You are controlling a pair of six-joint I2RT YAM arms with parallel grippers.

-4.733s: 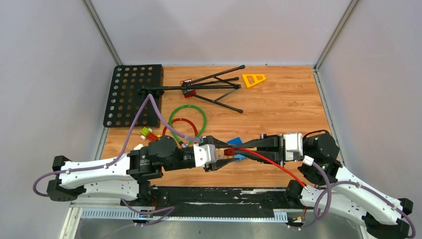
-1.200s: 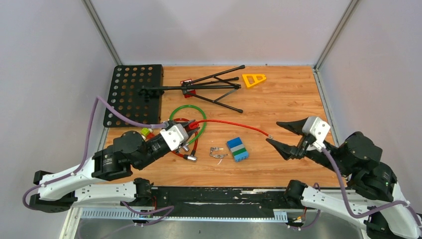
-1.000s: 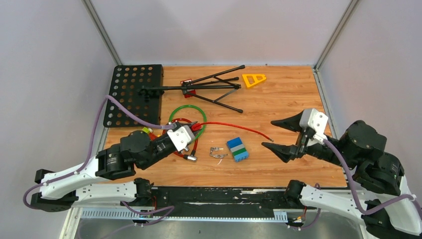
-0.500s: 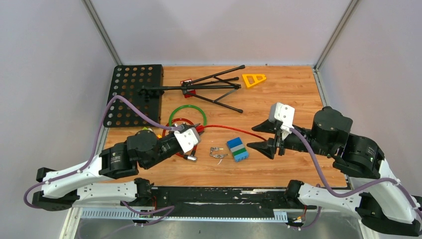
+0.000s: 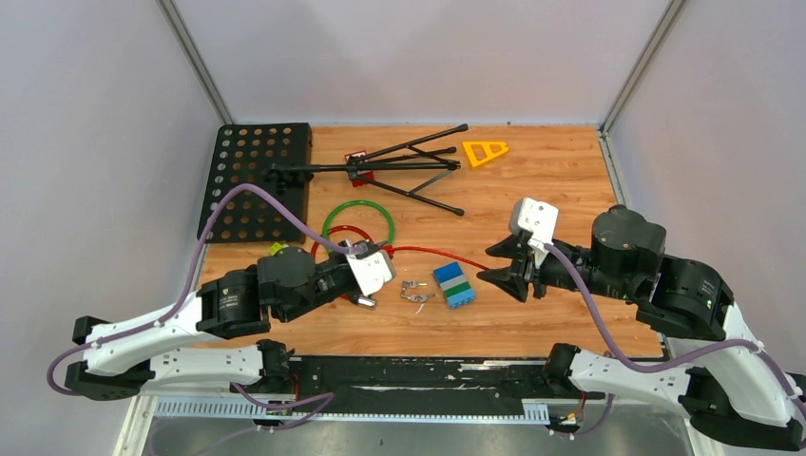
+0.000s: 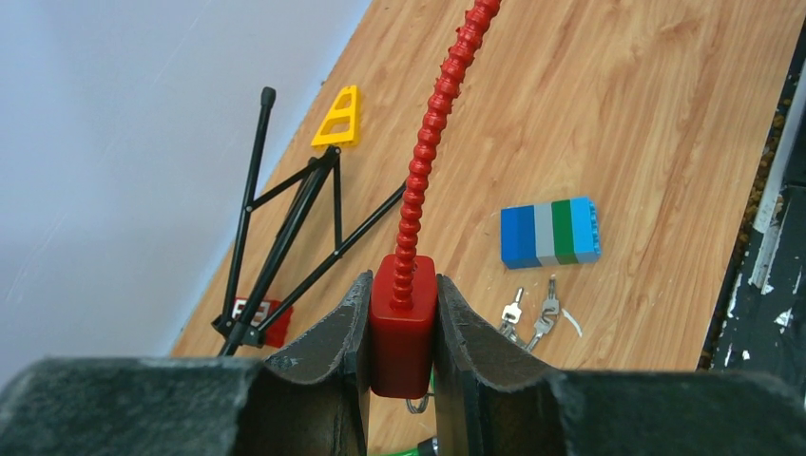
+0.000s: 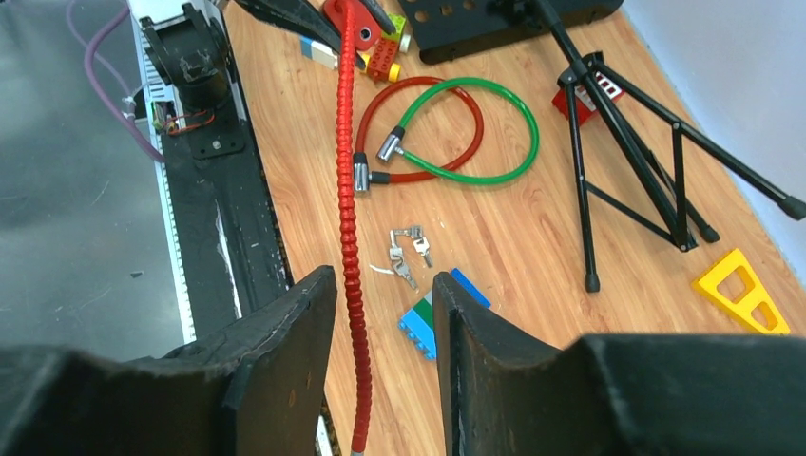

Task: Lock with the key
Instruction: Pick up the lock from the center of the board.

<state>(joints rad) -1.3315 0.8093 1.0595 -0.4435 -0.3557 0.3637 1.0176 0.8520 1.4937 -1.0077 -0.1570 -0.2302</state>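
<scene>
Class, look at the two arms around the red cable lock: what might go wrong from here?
The red cable sits off-centre between the open jaws of the right gripper; closing may nudge it aside rather than pinch it. The left gripper clamps only the lock body, so the long cable could swing. The keys lie flat beside the block, likely hard to pick up.

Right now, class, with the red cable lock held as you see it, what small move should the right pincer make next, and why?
Probably close the right pincer on the red cable. The cable's free end runs between its open jaws, untouched, while the left pincer clamps the red lock body. Once gripped, the end could be guided toward the body.
</scene>
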